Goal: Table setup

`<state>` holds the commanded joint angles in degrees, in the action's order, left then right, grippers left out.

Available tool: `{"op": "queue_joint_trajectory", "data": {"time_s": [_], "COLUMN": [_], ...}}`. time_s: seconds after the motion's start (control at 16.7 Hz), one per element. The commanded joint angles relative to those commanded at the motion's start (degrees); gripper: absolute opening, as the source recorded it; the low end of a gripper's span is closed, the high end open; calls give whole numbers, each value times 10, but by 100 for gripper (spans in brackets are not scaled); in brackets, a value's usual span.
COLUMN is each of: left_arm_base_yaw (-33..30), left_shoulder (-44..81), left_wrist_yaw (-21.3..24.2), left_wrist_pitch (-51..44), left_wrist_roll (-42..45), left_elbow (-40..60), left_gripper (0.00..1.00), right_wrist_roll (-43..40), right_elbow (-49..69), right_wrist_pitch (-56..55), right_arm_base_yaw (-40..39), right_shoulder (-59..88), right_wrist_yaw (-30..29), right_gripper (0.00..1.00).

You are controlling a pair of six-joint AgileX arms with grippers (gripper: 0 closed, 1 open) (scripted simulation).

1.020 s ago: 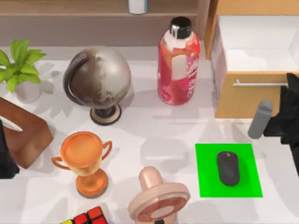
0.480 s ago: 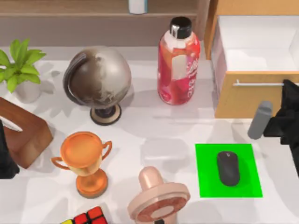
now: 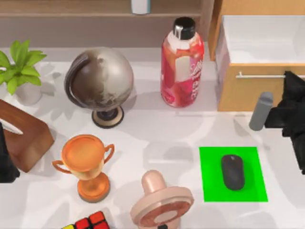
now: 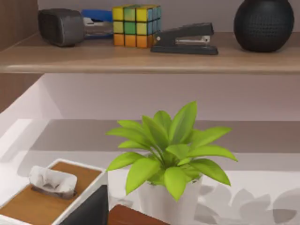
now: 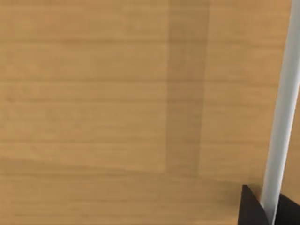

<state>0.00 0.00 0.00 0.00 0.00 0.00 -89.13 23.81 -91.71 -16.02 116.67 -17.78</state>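
Note:
A wooden drawer stands pulled out at the back right, its white inside showing. My right gripper is at the right end of the drawer's silver handle. In the right wrist view the handle runs between the gripper's two dark fingertips, which are shut on it against the wooden front. A black mouse lies on a green mat in front of the drawer. My left arm is parked at the table's left edge.
A red bottle stands just left of the drawer, and a globe farther left. A trophy, a pink fan and a colour cube crowd the front. A potted plant and a brown tissue box stand at the left.
The drawer front and its handle have slid toward the back, so less of the white inside shows. My right gripper moved back with the handle.

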Motion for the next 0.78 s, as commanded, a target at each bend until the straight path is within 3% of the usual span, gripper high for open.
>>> {"op": "queue_joint_trajectory", "data": {"time_s": [0.78], "left_arm_base_yaw": [0], "left_shoulder": [0], "left_wrist_yaw": [0], "left_wrist_pitch": [0], "left_wrist_roll": [0], "left_elbow": [0], "left_gripper": [100], "right_wrist_roll": [2], "right_elbow": [137], "right_wrist_pitch": [91], "right_arm_base_yaw": [31], "right_shoulder": [45], "right_wrist_yaw": [32], "right_gripper": [0]}}
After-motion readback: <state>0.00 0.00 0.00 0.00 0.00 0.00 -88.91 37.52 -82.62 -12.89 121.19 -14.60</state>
